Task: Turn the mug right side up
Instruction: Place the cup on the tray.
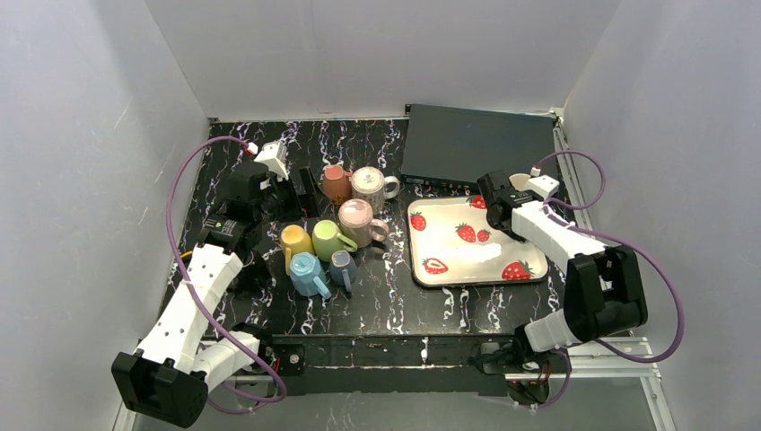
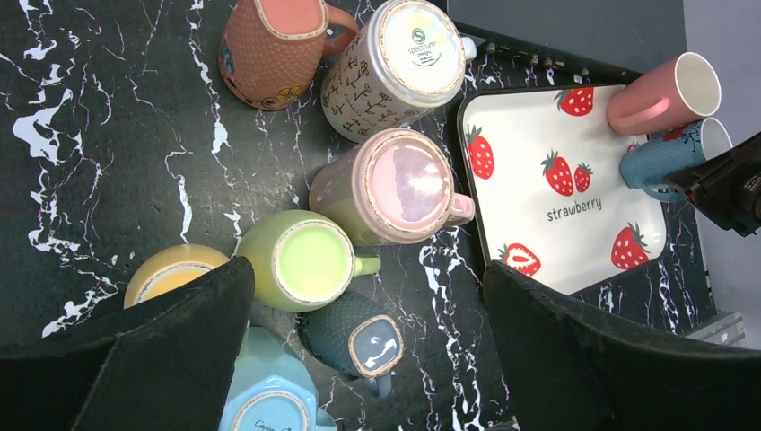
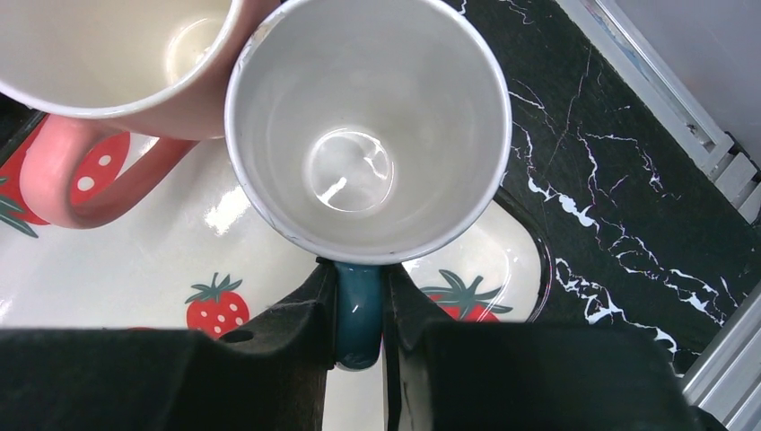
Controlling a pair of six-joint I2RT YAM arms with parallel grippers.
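Note:
A teal mug with a white inside shows its open mouth to the right wrist view, over the far right corner of the strawberry tray. My right gripper is shut on its teal handle. Against it stands a pink mug, mouth also open to the camera. My left gripper hangs open above a cluster of upside-down mugs: green, pink-bottomed, dark blue, yellow and light blue. Nothing is between its fingers.
Behind the cluster stand an upside-down terracotta mug and a white floral one. A flat black box lies at the back right, just behind the tray. White walls close in the table on three sides.

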